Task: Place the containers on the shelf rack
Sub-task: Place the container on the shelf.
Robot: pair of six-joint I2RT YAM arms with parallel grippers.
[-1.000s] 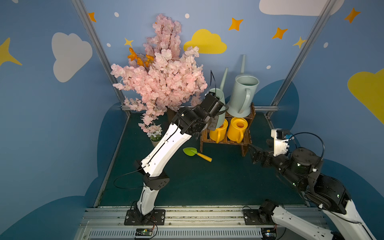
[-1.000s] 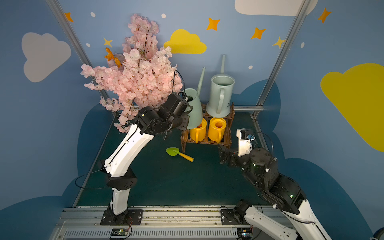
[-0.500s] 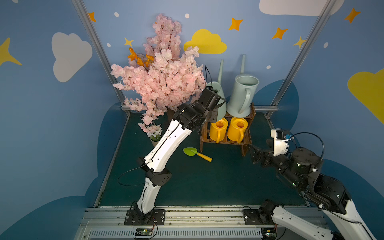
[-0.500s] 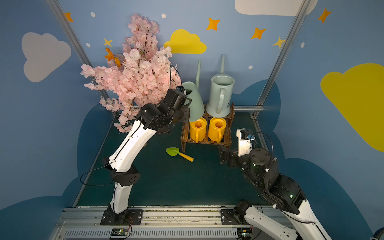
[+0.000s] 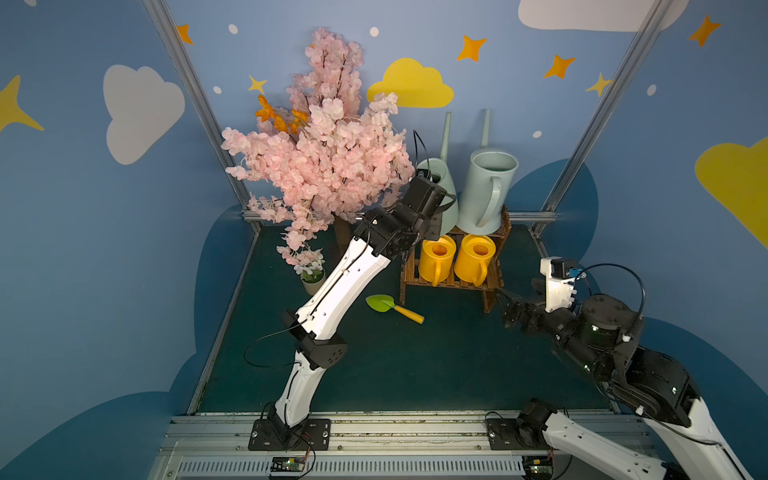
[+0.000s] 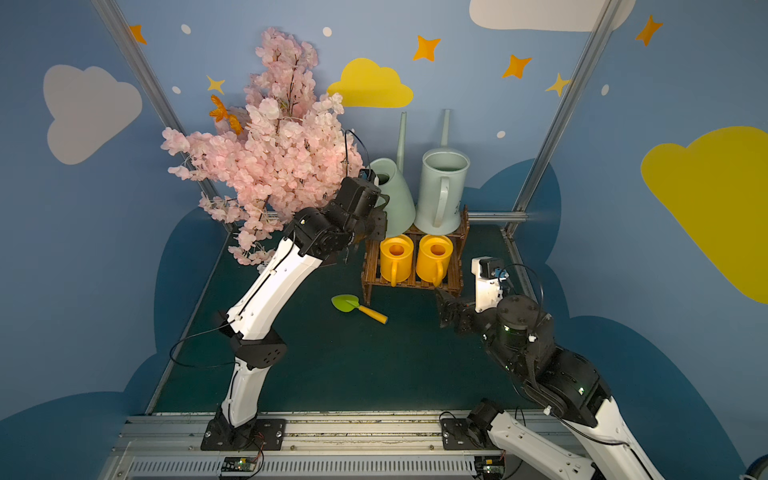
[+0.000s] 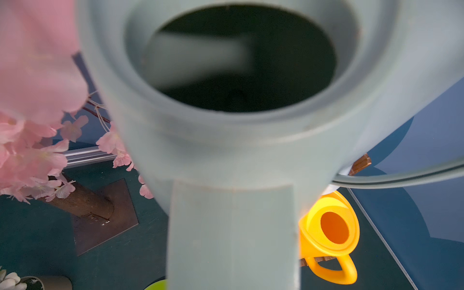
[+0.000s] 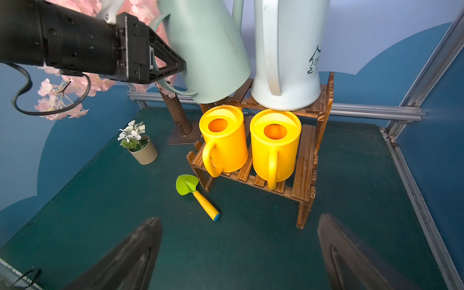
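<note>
**Fourth can held tilted at the rack's top tier**

Farthest to the left of the rack [image 8: 305, 163], a small flower pot [image 8: 144, 153] stands on the green mat [image 8: 100, 200]. A pink blossom tree [image 5: 328, 166] rises behind the pot, also left of the rack.

The left gripper [image 8: 175, 69] reaches in at the rack's upper left end. Its jaws are clamped on the thin curved handle of a green-grey watering can [image 8: 208, 55]. This can is tilted, with its mouth leaning away from the rack toward the tree. Its long spout points up behind the rack. The edge of its base nearer the rack's middle is raised above the top tier's slats, and the opposite edge is down at the tier's left end. Whether it bears on the slats cannot be told. In the left wrist view its blurred mouth and handle fill most of the frame.

A green trowel [image 8: 187, 185] with a yellow handle lies on the mat just in front of the rack's left front leg.

On the rack's lower tier two yellow cans stand side by side, the left one [image 8: 226, 145] and the right one [image 8: 276, 150], with their handles facing forward. On the right half of the top tier a blue-grey watering can [image 8: 291, 62] stands upright. The tilted can's side is close against it.

The right gripper [image 8: 237, 221] hovers over the mat in front of the rack's right front leg. Its jaws are spread wide with nothing between them.
</note>
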